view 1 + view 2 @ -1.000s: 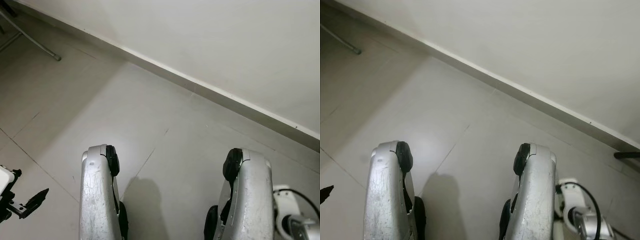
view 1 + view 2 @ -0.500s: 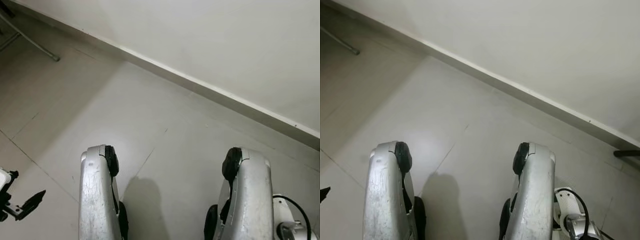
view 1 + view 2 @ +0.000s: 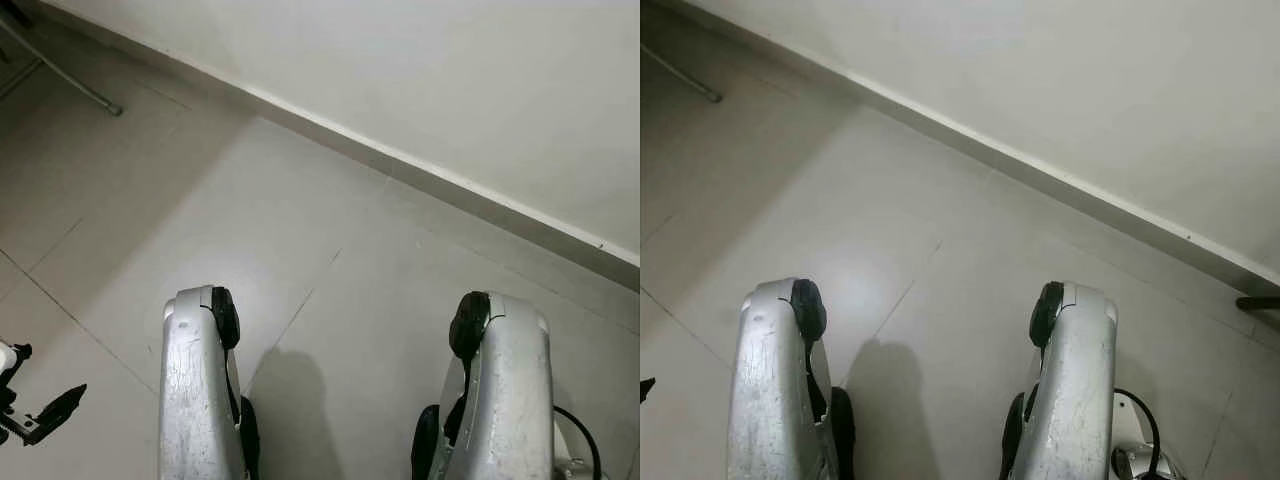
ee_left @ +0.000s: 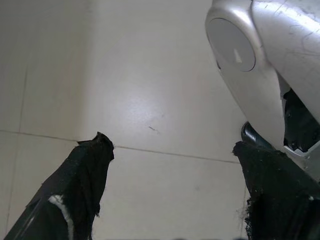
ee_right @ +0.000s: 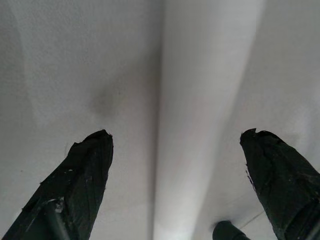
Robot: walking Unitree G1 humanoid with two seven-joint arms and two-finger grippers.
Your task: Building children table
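My left gripper (image 3: 45, 415) hangs at the far left, well above the pale tiled floor (image 3: 300, 230). In the left wrist view the left gripper (image 4: 170, 145) is open, with bare tile between its fingers and my silver leg (image 4: 280, 60) beside it. In the right wrist view my right gripper (image 5: 175, 135) is open too, facing a white wall and a pale vertical band, with nothing held. My two silver legs (image 3: 200, 390) (image 3: 505, 390) rise from the bottom of the eye views. I see no table parts.
A white wall with a baseboard (image 3: 420, 170) runs diagonally across the floor ahead. A thin metal leg (image 3: 70, 80) of some stand reaches in at the far left. A dark bar (image 3: 1258, 301) lies at the right edge by the baseboard.
My right arm has sunk down at the lower right until little more than its cable shows. The left gripper has barely moved. The whole view has shifted a little.
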